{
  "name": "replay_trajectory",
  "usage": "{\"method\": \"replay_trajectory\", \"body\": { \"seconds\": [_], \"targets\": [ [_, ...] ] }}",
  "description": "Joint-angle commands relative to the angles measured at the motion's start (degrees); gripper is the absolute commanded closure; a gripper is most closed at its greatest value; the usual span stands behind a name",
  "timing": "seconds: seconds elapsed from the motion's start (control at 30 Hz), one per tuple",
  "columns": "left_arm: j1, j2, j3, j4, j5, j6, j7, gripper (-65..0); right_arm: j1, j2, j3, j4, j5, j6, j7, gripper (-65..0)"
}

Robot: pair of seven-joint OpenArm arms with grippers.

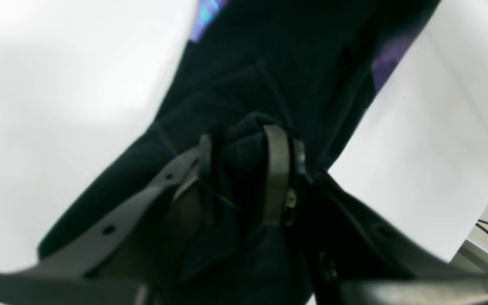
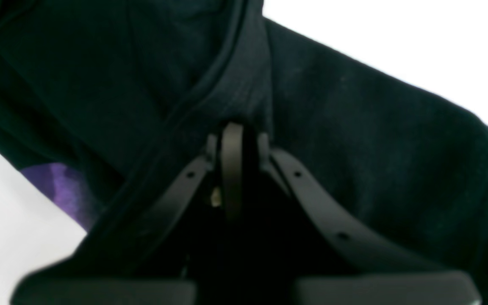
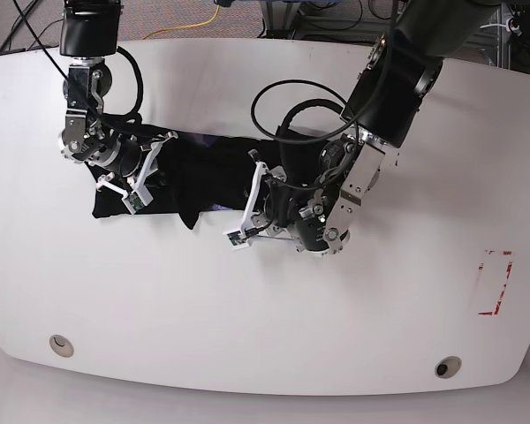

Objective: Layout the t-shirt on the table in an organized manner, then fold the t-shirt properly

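Two round grommet holes sit in the near edge of the white table, one toward each corner, and red tape marks lie on the surface at the base view's right.

Farther in, at mid-table, the black t-shirt lies bunched in a long strip running across the table. It is not spread flat; a small purple patch of it shows in both wrist views.

At the strip's end nearer the table centre, the left gripper is raised well above the table, holding the fabric. In the left wrist view its jaws are clamped on a thick wad of t-shirt cloth, with the cloth bulging between the fingers.

At the strip's other end, on the base view's left, the right gripper bears on the t-shirt beside a ribbed seam. Its jaws are drawn together with black fabric all round the tips; whether a fold is pinched between them cannot be told.

Black cables loop from the left arm above the garment.
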Motion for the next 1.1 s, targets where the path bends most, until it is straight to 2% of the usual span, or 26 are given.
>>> {"method": "replay_trajectory", "body": {
  "seconds": [0.0,0.2,0.3,0.4,0.6,0.63,0.83,1.07],
  "targets": [
    [-2.2,1.66,-0.33,0.91,-0.55,0.26,-1.25,-12.4,-0.59,0.2,-0.48,-0.49,-3.41,-0.07,-4.92,-4.3],
    [-2.46,2.1,-0.33,0.82,-0.29,0.35,-1.69,-12.4,-0.59,0.2,-0.48,-0.49,-3.41,-0.07,-4.92,-4.3],
    [-2.46,2.63,-0.33,0.74,1.73,0.35,-2.83,-12.4,-0.59,0.2,-0.48,-0.49,-3.41,-0.07,-4.92,-4.3],
    [-2.46,3.94,-0.33,-0.23,4.02,0.08,-2.66,-12.4,-0.59,0.2,-0.48,-0.49,-3.41,-0.07,-4.92,-4.3],
    [-2.46,4.12,-0.33,-0.76,4.19,-0.09,-1.69,-13.1,-0.59,0.2,-0.48,-0.49,-3.41,-0.07,-4.92,-4.3],
    [-2.46,4.12,-0.33,-0.76,4.19,-0.09,-1.6,-13.9,-0.59,0.2,-0.48,-0.49,-3.41,-0.07,-4.92,-4.3],
    [-2.46,3.86,-0.33,-0.76,4.19,-0.09,-0.55,-29.4,-0.59,0.2,-0.48,-0.49,-3.41,-0.07,-4.92,-4.3],
    [-2.46,3.68,-0.33,-0.76,4.19,-0.09,-0.28,-31.1,-0.5,0.2,-0.48,-0.49,-3.41,-0.07,-4.92,-4.3]
  ]
}}
